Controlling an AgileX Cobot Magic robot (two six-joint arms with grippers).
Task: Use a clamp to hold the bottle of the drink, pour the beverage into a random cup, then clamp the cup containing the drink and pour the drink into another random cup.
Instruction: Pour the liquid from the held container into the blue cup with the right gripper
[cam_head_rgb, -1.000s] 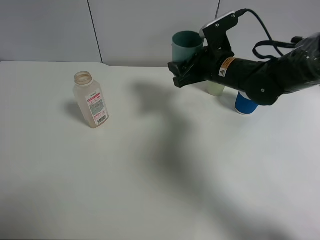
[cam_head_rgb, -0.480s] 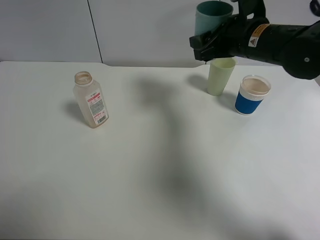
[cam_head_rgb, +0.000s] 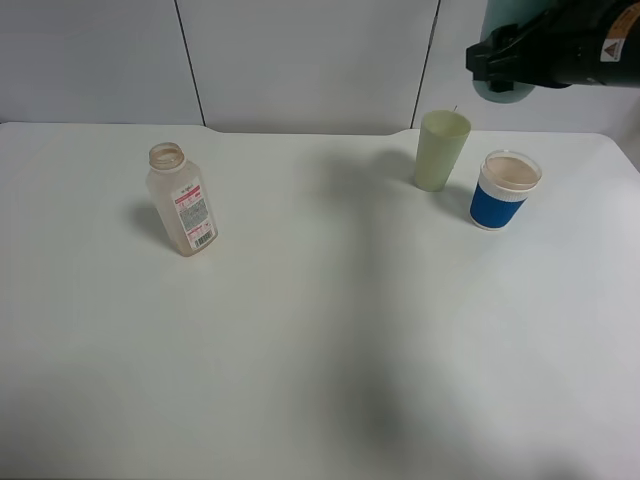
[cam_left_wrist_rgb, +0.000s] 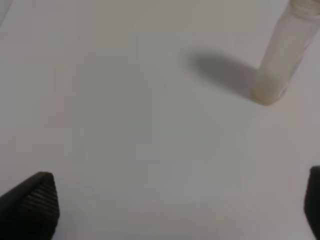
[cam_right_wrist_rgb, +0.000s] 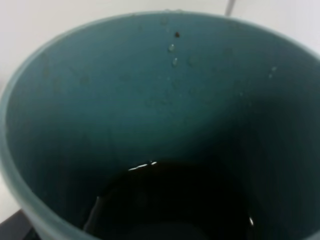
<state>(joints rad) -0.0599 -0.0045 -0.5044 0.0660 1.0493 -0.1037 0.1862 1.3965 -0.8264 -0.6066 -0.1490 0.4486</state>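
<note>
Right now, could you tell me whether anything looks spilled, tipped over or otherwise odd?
Nothing stands out. The bottle, pale green cup and blue-banded cup all stand upright on the table, with no puddle visible. The teal cup in the right gripper holds dark beverage at its bottom; only a few droplets cling to its inner wall.

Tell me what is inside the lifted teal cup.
The teal cup holds dark brown liquid at its bottom; a few droplets cling to its inner wall. The liquid hides the cup's floor.
</note>
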